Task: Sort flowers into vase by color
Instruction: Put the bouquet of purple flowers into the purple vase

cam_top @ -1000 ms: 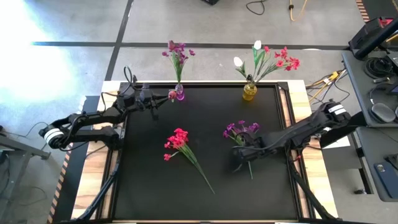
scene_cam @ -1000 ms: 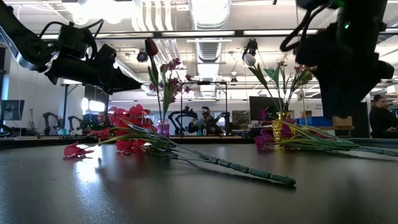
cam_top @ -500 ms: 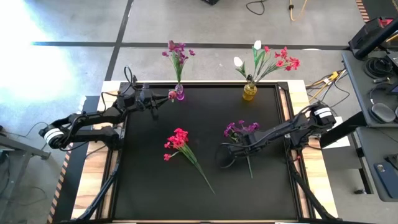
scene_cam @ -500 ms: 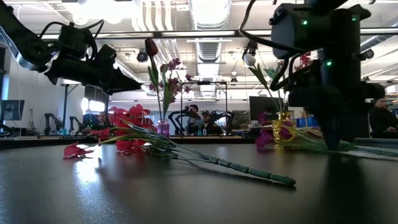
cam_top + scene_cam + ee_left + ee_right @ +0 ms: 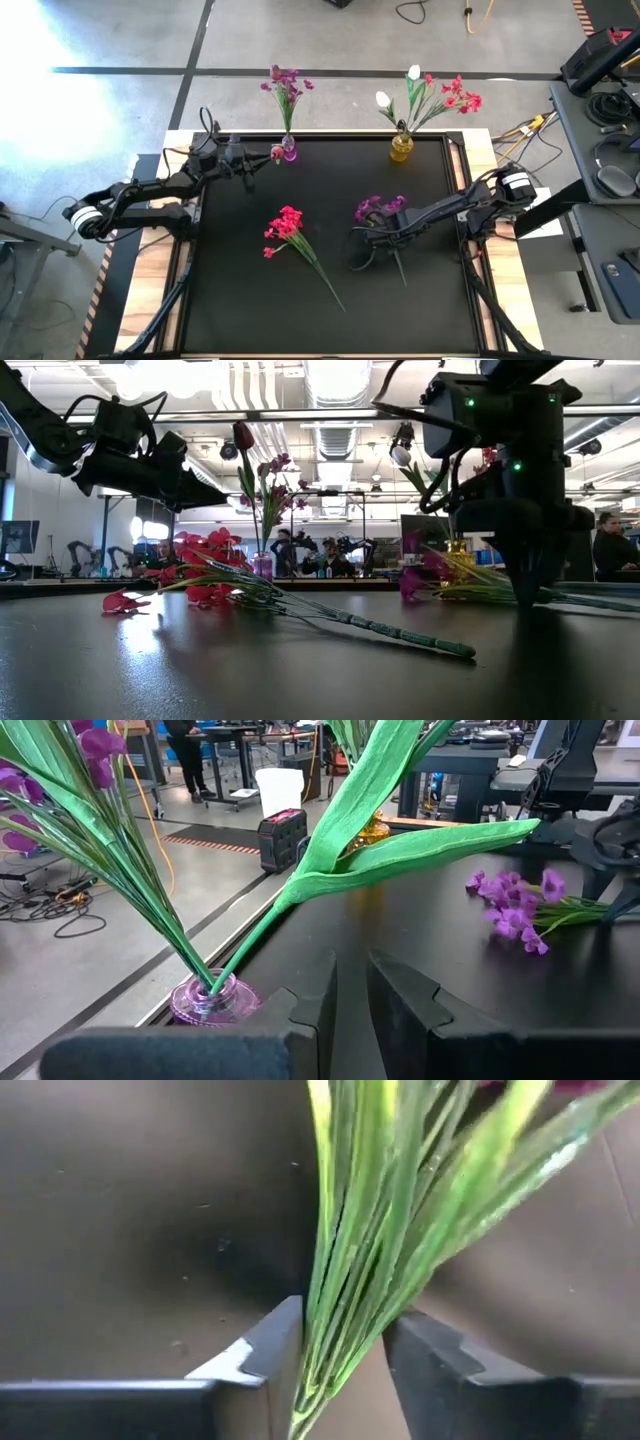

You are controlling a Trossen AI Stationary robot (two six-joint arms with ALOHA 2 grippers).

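Purple flowers (image 5: 381, 207) nudged left, right hand (image 5: 385, 236) too

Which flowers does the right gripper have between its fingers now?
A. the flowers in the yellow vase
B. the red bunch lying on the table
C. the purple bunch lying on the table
C: the right gripper closes around the green stems of the purple bunch.

black table (image 5: 250, 300) carries red flowers (image 5: 285, 225), purple flowers (image 5: 378, 208), purple vase (image 5: 289, 152), yellow vase (image 5: 401, 148).
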